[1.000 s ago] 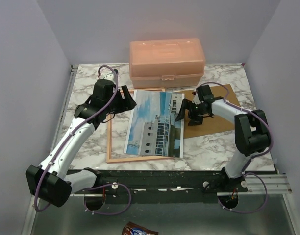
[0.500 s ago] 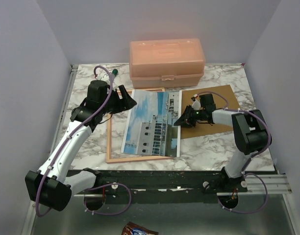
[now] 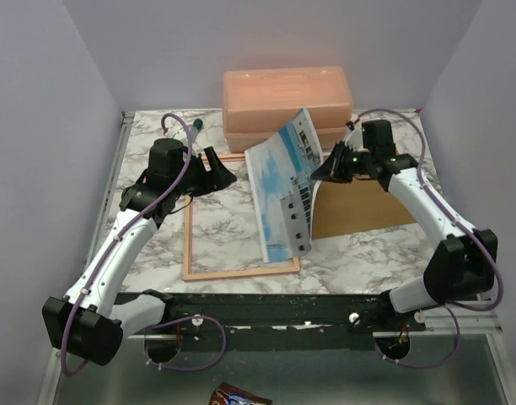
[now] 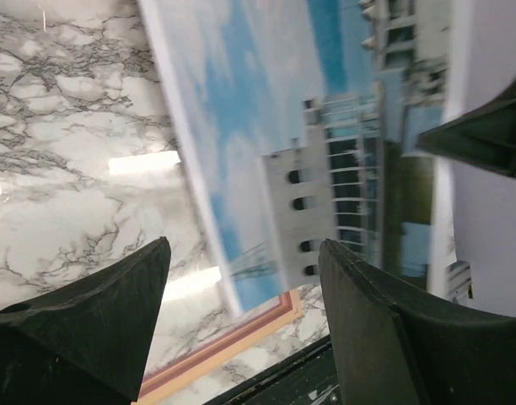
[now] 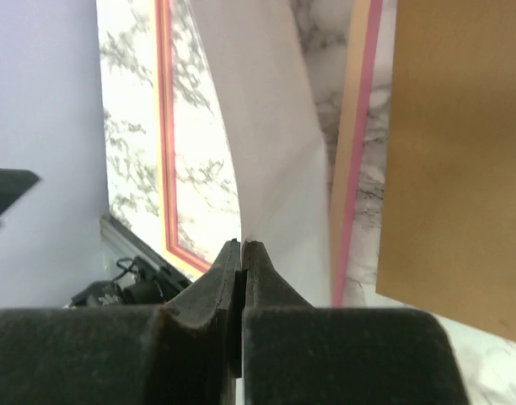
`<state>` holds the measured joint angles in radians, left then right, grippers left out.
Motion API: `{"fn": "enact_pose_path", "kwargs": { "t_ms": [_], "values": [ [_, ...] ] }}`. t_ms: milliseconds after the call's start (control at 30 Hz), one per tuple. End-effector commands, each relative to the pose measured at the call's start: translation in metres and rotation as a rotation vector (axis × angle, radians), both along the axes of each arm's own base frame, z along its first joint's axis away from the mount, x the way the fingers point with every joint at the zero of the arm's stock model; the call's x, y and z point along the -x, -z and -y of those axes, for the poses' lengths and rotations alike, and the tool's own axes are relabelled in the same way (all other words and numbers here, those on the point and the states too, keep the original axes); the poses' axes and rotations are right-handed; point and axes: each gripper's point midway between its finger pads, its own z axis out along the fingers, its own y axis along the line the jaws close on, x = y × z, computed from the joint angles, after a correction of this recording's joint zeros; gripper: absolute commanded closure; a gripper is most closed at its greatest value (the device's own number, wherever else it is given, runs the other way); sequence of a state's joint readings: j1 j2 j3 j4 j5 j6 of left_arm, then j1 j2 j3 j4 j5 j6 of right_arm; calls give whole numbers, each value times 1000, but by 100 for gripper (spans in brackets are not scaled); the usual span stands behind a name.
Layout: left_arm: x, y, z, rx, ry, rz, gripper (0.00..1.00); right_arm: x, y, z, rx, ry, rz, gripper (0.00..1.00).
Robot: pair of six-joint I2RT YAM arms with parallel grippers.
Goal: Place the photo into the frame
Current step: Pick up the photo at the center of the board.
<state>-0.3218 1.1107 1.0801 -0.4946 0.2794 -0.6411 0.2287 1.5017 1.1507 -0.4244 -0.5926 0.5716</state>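
Bright, even light falls from overhead. Ahead of the left claw [image 4: 243,249], two white glare bars lie on the marble table [image 4: 64,101], and the photo [image 4: 266,126] looks slightly smeared. At the right claw [image 5: 242,246], its own fingers [image 5: 199,304] sit dark and out of focus, and the photo's pale back just beyond them is washed out. Shadows are faint.
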Motion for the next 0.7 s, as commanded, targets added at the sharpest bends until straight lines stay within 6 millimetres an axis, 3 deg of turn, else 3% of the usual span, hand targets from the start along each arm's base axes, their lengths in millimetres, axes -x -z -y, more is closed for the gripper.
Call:
{"fn": "enact_pose_path", "kwargs": {
  "t_ms": [0, 133, 267, 533, 667],
  "values": [
    [1, -16, 4, 40, 23, 39, 27, 6, -62, 48, 248, 132, 107, 99],
    [2, -17, 7, 52, 32, 35, 27, 11, -114, 80, 380, 243, 172, 99],
    [2, -17, 10, 65, 37, 31, 27, 17, -133, 95, 447, 274, 174, 99],
    [2, -15, 14, 65, 53, 21, 27, 15, -134, 96, 486, 251, 150, 99],
    [1, -12, 16, 63, 61, 10, 27, 14, -122, 91, 539, 225, 118, 99]
  ]
}}
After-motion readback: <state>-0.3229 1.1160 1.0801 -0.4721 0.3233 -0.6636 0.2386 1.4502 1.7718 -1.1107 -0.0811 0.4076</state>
